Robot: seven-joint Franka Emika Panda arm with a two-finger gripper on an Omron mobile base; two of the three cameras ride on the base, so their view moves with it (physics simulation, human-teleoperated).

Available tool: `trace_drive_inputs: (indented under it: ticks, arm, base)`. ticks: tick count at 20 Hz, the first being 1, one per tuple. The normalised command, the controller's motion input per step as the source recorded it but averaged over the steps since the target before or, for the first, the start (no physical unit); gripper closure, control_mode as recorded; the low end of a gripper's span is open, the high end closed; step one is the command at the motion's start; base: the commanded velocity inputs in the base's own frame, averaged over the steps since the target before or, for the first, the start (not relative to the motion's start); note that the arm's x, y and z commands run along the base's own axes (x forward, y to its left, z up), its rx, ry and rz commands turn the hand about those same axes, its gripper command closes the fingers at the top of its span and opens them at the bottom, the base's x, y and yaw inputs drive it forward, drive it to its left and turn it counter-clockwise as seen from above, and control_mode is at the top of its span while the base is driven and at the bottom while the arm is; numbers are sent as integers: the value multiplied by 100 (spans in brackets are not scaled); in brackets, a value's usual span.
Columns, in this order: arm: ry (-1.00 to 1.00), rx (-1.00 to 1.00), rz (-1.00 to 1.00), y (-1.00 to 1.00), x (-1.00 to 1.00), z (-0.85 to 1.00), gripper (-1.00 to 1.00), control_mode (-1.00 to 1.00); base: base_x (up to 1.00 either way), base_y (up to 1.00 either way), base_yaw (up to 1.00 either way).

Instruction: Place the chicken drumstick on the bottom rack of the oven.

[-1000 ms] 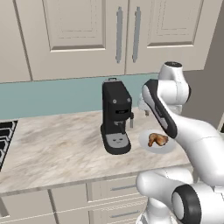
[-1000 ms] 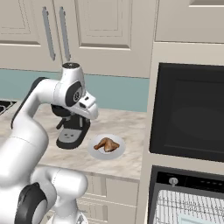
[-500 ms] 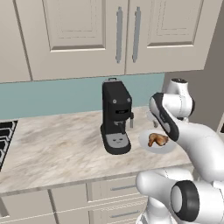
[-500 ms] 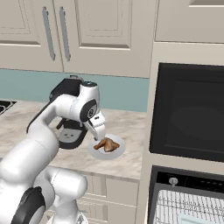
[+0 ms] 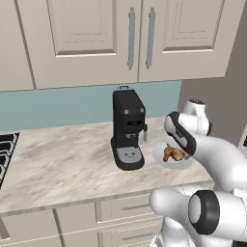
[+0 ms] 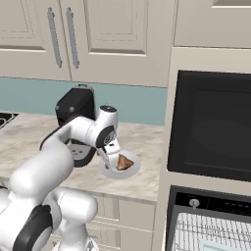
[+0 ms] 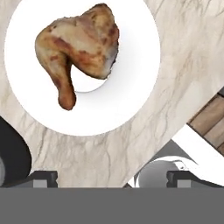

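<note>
The chicken drumstick (image 7: 81, 43) is a golden-brown, glossy leg lying on a round white plate (image 7: 131, 87) on the marble counter. In the hand view my gripper (image 7: 113, 178) hangs above the plate's near edge, its dark fingertips (image 7: 43, 177) wide apart with nothing between them. From the right base view the gripper (image 6: 109, 164) points down at the plate's (image 6: 131, 169) left side, close to the drumstick (image 6: 123, 162). The oven (image 6: 211, 228) sits low at the right, its grey wire rack showing below a knob. My forearm is just right of the drumstick (image 5: 172, 154) in the left base view.
A black coffee machine (image 5: 128, 130) stands just left of the plate (image 5: 161, 155), close behind my arm. A black glass-fronted appliance (image 6: 213, 127) fills the tall panel above the oven. Stove grates (image 5: 5, 154) lie at the counter's far left. Cream cabinets hang overhead.
My arm has folded down and forward, bringing the hand from above the coffee machine's height to just over the plate. The drumstick and plate have not moved.
</note>
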Motion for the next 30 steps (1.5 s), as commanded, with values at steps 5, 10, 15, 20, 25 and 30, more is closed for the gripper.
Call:
trace_drive_inputs:
  ticks: [5, 10, 15, 20, 25, 30]
  arm:
    - [0, 1, -12, 21, 29, -56, -100, -100]
    - [-5, 1, -6, -10, 26, -40, -100, -100]
    - [-3, 1, -2, -1, 26, -5, -100, -100]
    - [0, 0, 0, 0, 34, -7, -100, -100]
    - [0, 0, 0, 0, 38, -14, -100, -100]
    - [1, 0, 0, 0, 33, -22, -100, -100]
  base:
    - [0, 0, 0]
    - [0, 0, 0]
    - [0, 0, 0]
    - [0, 0, 0]
    - [0, 0, 0]
    - [0, 0, 0]
